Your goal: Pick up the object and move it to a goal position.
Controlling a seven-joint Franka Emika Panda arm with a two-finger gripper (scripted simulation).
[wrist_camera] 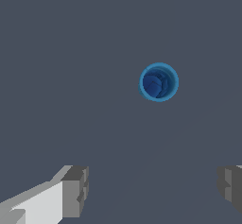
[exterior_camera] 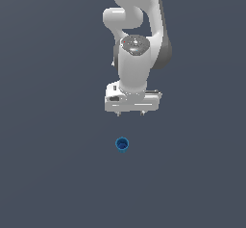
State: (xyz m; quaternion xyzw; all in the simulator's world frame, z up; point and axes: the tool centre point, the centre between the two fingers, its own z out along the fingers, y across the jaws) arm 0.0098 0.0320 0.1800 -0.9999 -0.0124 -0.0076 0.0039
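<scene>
The object is a tiny bright-blue cup-like cylinder with a darker hollow centre, standing upright on the dark grey floor. It also shows in the wrist view, seen from above. My white gripper hangs above and behind it in the exterior view, apart from it. In the wrist view the gripper is open and empty, with one grey fingertip on one side and the other far on the other side. The cup lies ahead of the gap between the fingers, not between them.
The white arm rises behind the gripper in the exterior view. The plain dark grey floor spreads all around. No other objects or edges show.
</scene>
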